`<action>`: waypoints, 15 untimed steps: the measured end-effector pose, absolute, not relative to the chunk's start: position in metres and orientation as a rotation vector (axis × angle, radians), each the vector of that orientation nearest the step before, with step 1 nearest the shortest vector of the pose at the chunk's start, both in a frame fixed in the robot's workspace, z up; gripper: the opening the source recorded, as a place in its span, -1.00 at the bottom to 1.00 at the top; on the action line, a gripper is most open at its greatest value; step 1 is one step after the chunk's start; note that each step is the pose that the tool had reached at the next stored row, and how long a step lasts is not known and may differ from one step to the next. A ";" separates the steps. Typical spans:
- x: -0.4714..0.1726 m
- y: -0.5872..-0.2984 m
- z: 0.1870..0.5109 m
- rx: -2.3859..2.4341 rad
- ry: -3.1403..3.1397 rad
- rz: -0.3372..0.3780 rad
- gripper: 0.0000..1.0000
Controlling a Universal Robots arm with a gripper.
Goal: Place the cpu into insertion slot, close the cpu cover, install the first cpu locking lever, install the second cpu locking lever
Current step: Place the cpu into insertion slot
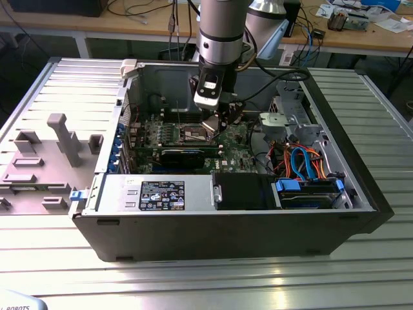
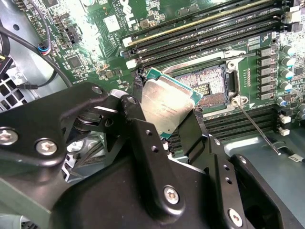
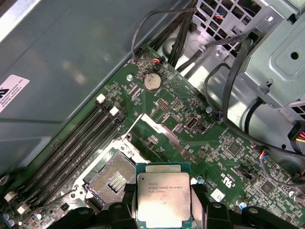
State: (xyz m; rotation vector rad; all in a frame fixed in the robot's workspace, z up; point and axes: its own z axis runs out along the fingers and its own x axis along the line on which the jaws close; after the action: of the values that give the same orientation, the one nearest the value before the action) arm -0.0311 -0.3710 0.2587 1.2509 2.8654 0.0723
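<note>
While the gripper clamps the cpu by two opposite edges, you see it tilted, just beside the bare slot and not seated in it. In the exterior view you find them just above frame centre, inside the open case, over the green board.

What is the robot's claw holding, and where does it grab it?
The gripper holds the small flat square cpu with a silvery-grey metal top, pinched by two opposite side edges.
</note>
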 end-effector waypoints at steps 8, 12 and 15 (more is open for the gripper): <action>-0.031 -0.371 0.259 1.259 2.862 0.072 0.08; -0.031 -0.371 0.259 1.263 2.860 0.072 0.08; -0.031 -0.371 0.258 1.267 2.858 0.072 0.08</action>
State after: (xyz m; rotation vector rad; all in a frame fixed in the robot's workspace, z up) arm -0.0311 -0.3710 0.2585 1.2668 2.8581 0.0722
